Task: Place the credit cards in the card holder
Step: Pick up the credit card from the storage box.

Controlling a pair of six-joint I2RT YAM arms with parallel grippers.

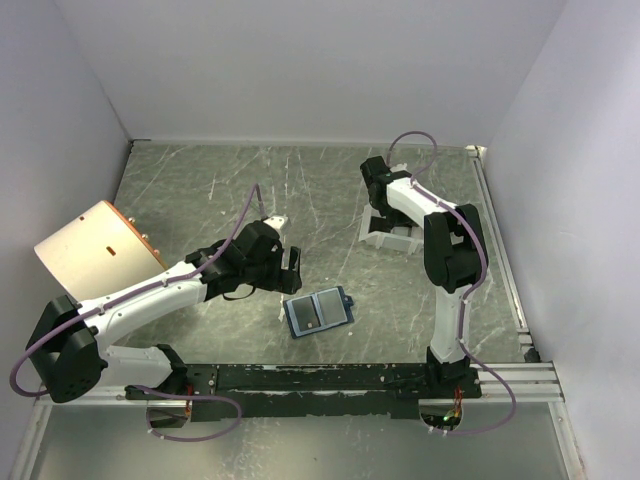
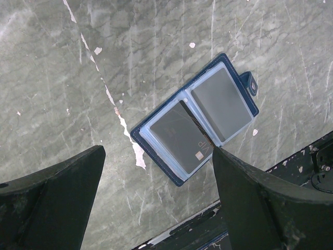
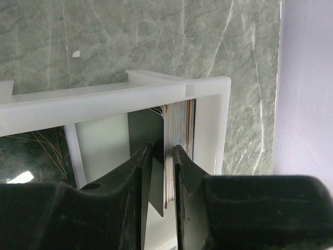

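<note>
Jaws narrow on my right gripper (image 3: 164, 151), credit cards (image 3: 179, 130) between them, grip uncertain; I may drag out several at once. Left gripper (image 2: 156, 153) spread wide, card holder (image 2: 221, 104) beneath.

Light is spread evenly and diffusely; shadows are kept faint. Right gripper (image 3: 163, 156) is rendered soft, out of focus.
</note>
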